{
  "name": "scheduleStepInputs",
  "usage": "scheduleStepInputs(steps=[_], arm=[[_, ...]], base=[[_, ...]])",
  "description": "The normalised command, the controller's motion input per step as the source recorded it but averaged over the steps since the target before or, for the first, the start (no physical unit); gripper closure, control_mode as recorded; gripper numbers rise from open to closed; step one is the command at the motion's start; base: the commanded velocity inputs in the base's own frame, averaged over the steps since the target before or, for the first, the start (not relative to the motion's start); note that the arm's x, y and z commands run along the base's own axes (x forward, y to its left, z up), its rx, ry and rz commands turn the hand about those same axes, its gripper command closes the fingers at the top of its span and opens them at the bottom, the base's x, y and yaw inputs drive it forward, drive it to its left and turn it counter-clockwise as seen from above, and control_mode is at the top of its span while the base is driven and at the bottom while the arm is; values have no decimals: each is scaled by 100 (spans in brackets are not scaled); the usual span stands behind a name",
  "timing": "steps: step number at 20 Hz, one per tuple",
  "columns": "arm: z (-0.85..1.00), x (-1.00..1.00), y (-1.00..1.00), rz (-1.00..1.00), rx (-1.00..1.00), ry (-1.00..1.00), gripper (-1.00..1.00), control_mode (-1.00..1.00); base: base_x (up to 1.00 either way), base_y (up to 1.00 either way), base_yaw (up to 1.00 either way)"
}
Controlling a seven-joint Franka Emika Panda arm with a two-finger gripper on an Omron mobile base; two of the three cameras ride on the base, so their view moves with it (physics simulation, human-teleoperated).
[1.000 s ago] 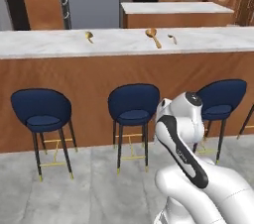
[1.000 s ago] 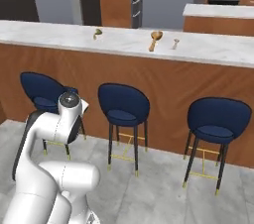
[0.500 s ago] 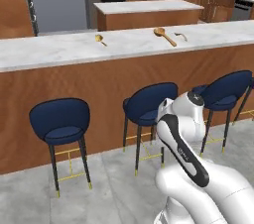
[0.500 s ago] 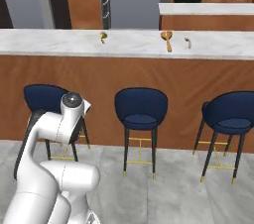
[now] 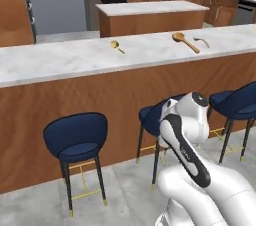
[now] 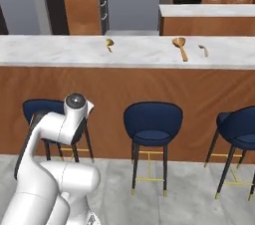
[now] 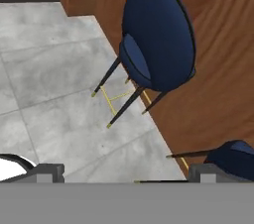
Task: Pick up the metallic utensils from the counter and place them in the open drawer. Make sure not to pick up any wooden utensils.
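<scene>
Base drives — whole view slides | gold spoon (image 5: 116, 45) upper middle, wooden spoon (image 5: 184, 40) upper right | gripper (image 7: 121, 171) wide open — holds nothing

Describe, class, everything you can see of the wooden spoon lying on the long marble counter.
The wooden spoon is matte tan-brown, with an oval bowl and a long straight handle. It lies flat on the white, grey-veined counter, bowl toward the far edge and handle angled toward the near edge. A small silver utensil lies just beside it, apart from it; a shiny gold spoon lies well away along the counter. Nothing touches the wooden spoon but the counter top.
</scene>
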Motion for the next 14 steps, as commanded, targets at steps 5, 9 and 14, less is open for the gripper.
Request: scheduleStepInputs(steps=[5,9,14], arm=[[0,0,0,0,0,0,-100,100],[0,0,0,0,0,0,-100,100],[0,0,0,0,0,0,-100,100]], base=[[100,-15,8],[100,-1,3],[99,23,0]])
